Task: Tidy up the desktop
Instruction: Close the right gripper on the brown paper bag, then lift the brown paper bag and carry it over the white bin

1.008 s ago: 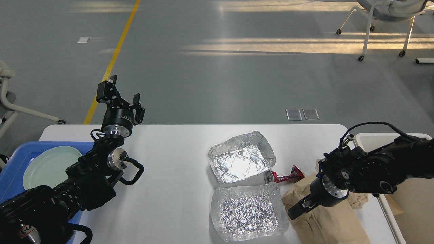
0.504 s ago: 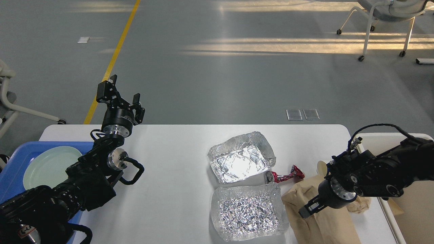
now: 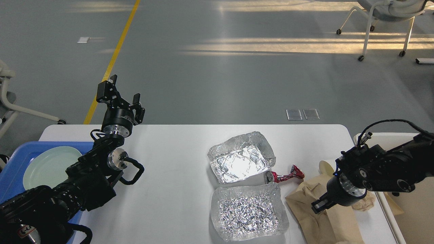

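The white desktop point(image 3: 176, 152) holds two crumpled foil trays, one further back point(image 3: 240, 157) and one nearer point(image 3: 249, 211). A crushed red can point(image 3: 284, 175) lies between them on the right. A crumpled brown paper bag point(image 3: 325, 217) lies at the front right. My right gripper point(image 3: 318, 205) points down-left and sits on or just over the bag; its fingers are too dark to tell apart. My left gripper point(image 3: 120, 96) is open and empty, raised over the far left edge of the desktop.
A blue plastic tray point(image 3: 13, 159) with a pale green plate point(image 3: 51, 166) stands at the left. An off-white bin point(image 3: 407, 203) stands off the right edge. A cream cup rim point(image 3: 324, 166) shows behind my right arm. A wheeled chair point(image 3: 386, 20) stands far right.
My right gripper has moved to the right and slightly up across the paper bag; the bag's left edge has shifted a little right and its shape has changed. The left arm has not moved.
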Controlling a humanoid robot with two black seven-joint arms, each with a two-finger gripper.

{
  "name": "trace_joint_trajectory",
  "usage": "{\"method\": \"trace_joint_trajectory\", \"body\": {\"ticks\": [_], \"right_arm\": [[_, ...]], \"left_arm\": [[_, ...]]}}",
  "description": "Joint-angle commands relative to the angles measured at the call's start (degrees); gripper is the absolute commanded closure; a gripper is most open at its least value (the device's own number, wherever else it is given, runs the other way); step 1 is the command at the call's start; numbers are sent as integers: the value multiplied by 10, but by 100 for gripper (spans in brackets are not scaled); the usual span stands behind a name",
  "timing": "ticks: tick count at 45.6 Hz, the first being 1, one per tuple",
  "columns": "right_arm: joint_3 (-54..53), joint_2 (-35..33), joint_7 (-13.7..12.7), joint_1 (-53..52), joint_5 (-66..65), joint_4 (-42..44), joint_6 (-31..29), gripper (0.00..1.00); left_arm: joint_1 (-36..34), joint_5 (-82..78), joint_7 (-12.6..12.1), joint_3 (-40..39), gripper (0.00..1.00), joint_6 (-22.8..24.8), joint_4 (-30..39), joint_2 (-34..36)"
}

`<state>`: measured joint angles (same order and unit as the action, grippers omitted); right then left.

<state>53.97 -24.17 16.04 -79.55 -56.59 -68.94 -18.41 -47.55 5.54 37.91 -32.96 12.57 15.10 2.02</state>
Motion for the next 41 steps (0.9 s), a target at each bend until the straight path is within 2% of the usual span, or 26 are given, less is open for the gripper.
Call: {"method": "trace_joint_trajectory", "body": {"ticks": [1,9,20,28,41], "right_arm": [[0,-18,29,-33,1,-22,-29,100],[0,-48,54,-105,0,-68,-91,100],[-7,-84,109,-253,4,-109,-217,100],[-46,-83,109,-372,92,-117,-360,100],[-106,-84,100,-550,245,-115,-366,100]], "left_arm": [[0,0,1,0,0,0,0,0],[0,0,1,0,0,0,0,0],[0,0,1,0,0,0,0,0],[0,0,1,0,0,0,0,0],[0,0,0,0,0,0,0,0]]}}
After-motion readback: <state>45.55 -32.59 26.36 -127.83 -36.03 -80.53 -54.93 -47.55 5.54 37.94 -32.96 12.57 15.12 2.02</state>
